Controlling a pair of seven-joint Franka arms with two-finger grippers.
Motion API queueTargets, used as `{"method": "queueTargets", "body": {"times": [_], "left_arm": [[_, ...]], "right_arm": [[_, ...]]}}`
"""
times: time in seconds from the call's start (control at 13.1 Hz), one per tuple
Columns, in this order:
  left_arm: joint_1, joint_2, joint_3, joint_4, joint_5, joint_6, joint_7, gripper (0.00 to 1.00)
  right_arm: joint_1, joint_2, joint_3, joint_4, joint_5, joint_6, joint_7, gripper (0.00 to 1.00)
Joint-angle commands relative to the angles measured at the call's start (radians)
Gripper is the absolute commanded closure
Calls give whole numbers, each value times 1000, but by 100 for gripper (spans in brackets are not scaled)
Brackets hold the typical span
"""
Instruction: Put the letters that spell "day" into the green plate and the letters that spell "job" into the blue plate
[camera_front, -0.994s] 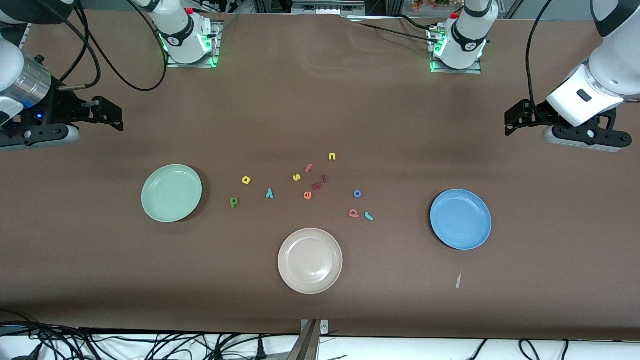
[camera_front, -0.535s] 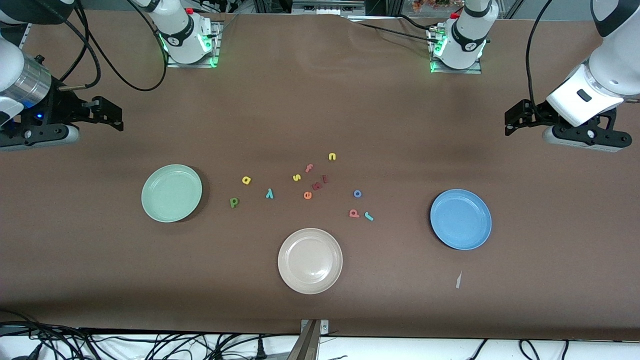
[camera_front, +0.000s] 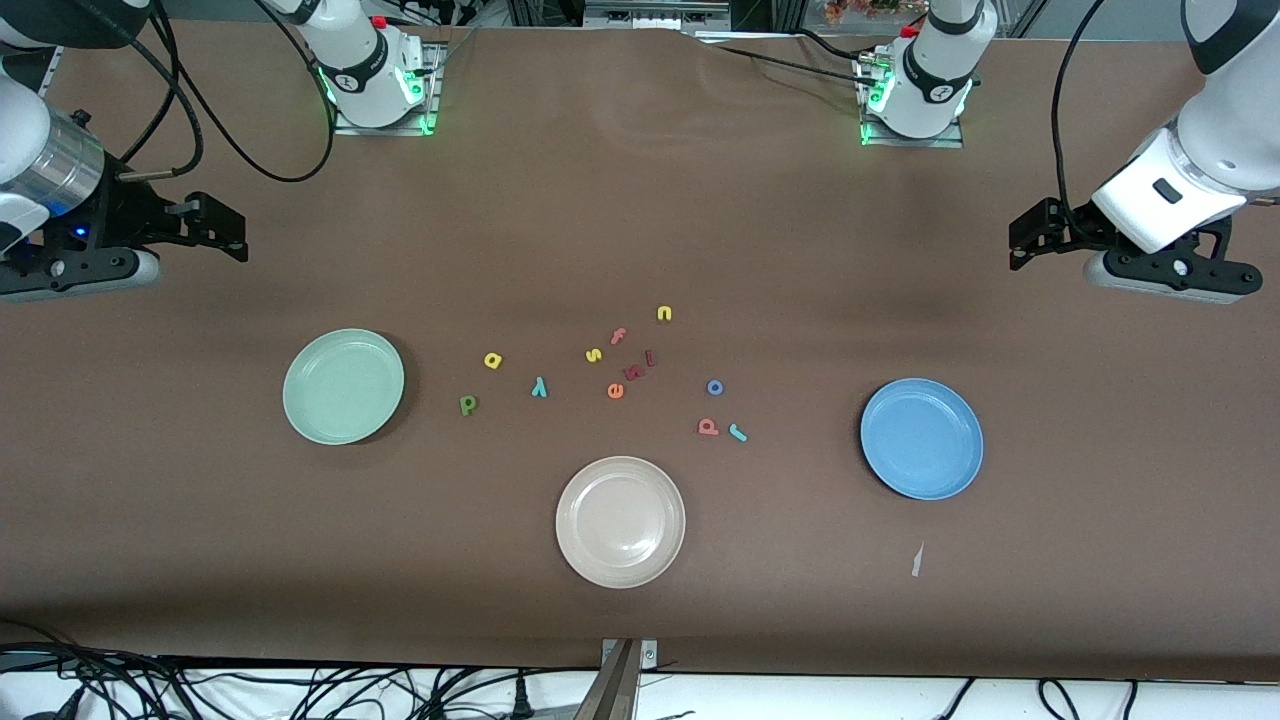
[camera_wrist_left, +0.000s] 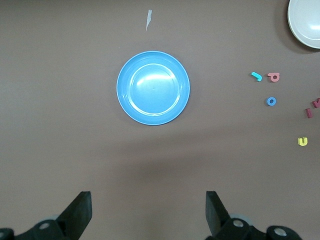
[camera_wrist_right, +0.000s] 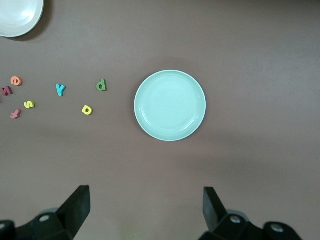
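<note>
The green plate (camera_front: 343, 386) lies toward the right arm's end of the table, the blue plate (camera_front: 921, 438) toward the left arm's end. Between them lie the dark green "d" (camera_front: 467, 404), yellow "a" (camera_front: 492, 360) and teal "y" (camera_front: 540, 387), then the blue "o" (camera_front: 714, 387), pinkish-red "b" (camera_front: 708, 427) and teal "j" (camera_front: 738, 432). My right gripper (camera_front: 232, 233) hangs open over bare table at its end, holding nothing; its wrist view shows the green plate (camera_wrist_right: 170, 105). My left gripper (camera_front: 1018, 245) hangs open over its end, with nothing between its fingers; its wrist view shows the blue plate (camera_wrist_left: 153, 87).
A beige plate (camera_front: 620, 521) lies nearer to the front camera than the letters. A yellow "s" (camera_front: 594, 354), yellow "u" (camera_front: 664, 313), orange "e" (camera_front: 615, 390) and dark red letters (camera_front: 634, 372) lie among the others. A paper scrap (camera_front: 917, 560) lies near the blue plate.
</note>
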Motion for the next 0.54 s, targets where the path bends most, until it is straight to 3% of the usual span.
{"method": "queueTargets", "body": {"times": [0.0, 0.46], "left_arm": [[-1, -13, 1, 2, 18, -17, 8, 0], [-1, -13, 1, 2, 18, -17, 8, 0]], "right_arm": [[-4, 10, 7, 30, -1, -25, 2, 0], [-1, 10, 7, 26, 1, -26, -3, 0]]}}
